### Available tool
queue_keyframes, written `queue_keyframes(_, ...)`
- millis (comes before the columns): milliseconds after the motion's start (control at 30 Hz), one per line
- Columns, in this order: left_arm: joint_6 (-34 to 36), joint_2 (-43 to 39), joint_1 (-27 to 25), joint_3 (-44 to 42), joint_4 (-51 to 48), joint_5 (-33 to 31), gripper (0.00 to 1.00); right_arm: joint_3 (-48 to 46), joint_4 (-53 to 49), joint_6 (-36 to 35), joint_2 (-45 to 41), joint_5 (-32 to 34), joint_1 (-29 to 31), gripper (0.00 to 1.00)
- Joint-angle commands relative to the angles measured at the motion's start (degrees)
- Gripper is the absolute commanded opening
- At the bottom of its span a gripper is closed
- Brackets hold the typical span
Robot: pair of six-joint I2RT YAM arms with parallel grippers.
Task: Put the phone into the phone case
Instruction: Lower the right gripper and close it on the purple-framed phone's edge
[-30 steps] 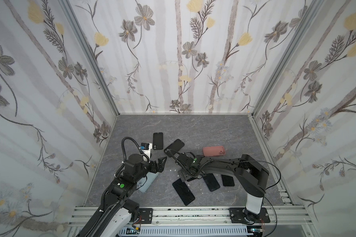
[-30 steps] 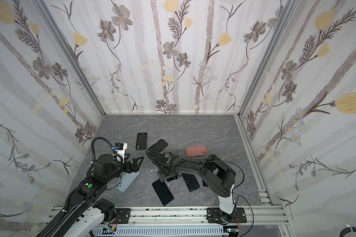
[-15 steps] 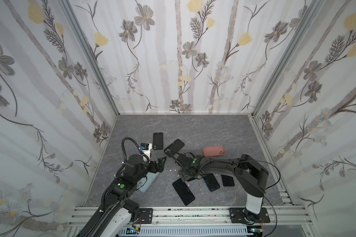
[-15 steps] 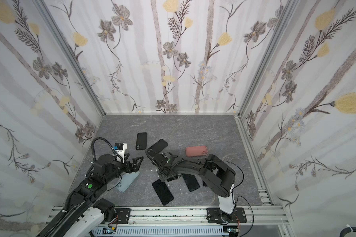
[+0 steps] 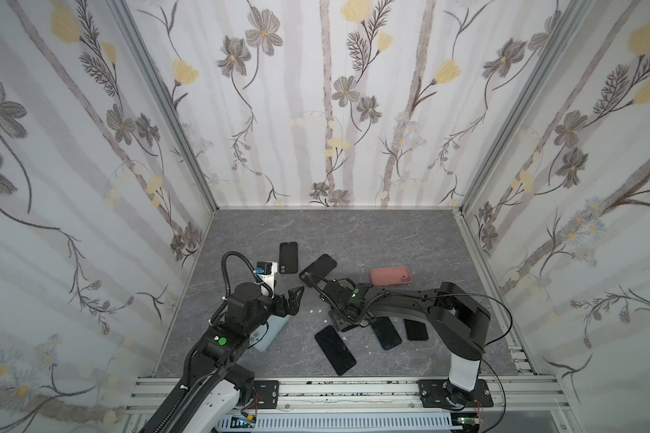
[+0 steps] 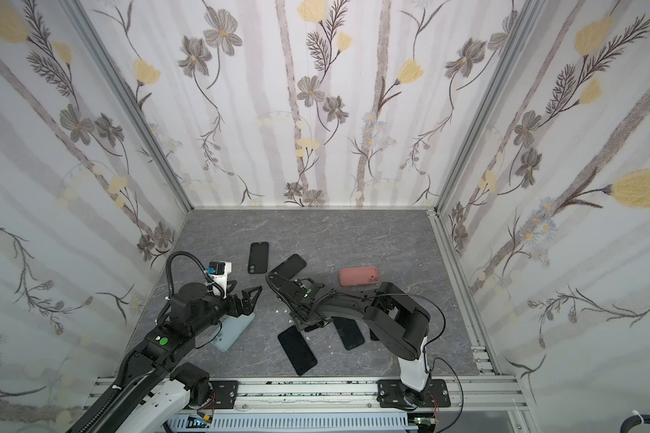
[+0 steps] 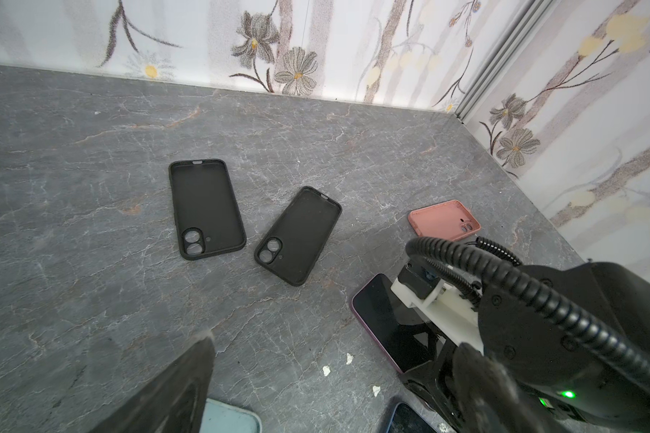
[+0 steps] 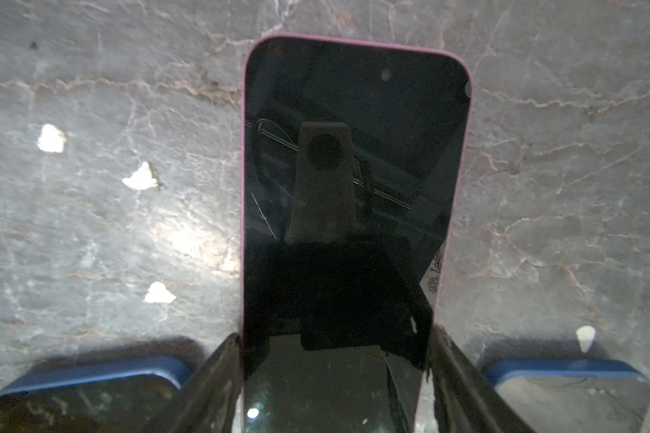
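**While jaws straddled a pink-rimmed phone, three empty cases lay waiting**

Where the grey marbled surface [image 5: 353, 236] neared its front edge, the right arm [image 5: 402, 301] reached low over a dark-screened phone [image 8: 353, 168] with a pink rim, which lay flat with its screen up. The right jaws stood on either side of its long edges, close against them. Whether they pinched the phone or only flanked it could not be told. A blue-edged phone [image 8: 83, 393] lay just beside them on one side, and a second blue-edged phone [image 8: 571, 390] on the other.

The left arm [image 5: 237, 318] hovered nearer the left edge. The left jaws were spread wide and empty, above a pale blue item [image 5: 269, 331] that could have been a phone or a case.

Toward the middle of the surface lay a black case [image 7: 205, 208] and a second black case [image 7: 299, 234], both hollow side up. A pink case [image 7: 443, 225] lay nearer the right edge. All three were apart from the phone.

The likeliest trouble was a slip. The phone looked thin and glossy, so a hold on its narrow edges might have let it pivot or drop when lifted. The crowding neighbours might have been nudged or caught. A case of the wrong size would not have accepted the phone. The left arm stood near the path toward the cases, so the arms might have collided.

No brand, label or writing could be read on any phone or case.
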Motion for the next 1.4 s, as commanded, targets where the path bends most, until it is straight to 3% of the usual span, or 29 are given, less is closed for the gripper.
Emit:
queue_keyframes(0,0.33,-0.48,-0.2,-0.09,1.28,-1.51,1.0,0.3,-0.68,-0.97,0.16,-0.39,0.0,0.62)
queue_keyframes(500,0.25,0.78,-0.39,-0.03,1.46,-1.02,1.0,-1.46,2.37,-3.29,-5.06,3.68,0.08,0.53)
queue_keyframes(600,0.29,0.92,-0.47,-0.08,1.37,-1.16,1.0,-1.18,1.51,-3.99,-4.96,4.37,0.09,0.57)
queue_keyframes(800,0.42,1.17,-0.39,-0.26,1.81,-1.2,1.0,-0.75,1.55,-5.54,-4.57,4.34,-0.73,0.81)
queue_keyframes(1033,0.51,1.4,-0.48,-0.19,1.46,-1.7,1.0,0.89,1.77,-7.49,-1.51,0.28,-4.49,0.87)
queue_keyframes(1367,0.58,1.78,-0.48,-0.34,1.63,-2.11,1.0,1.44,1.54,-9.8,2.34,-3.86,-5.98,0.86)
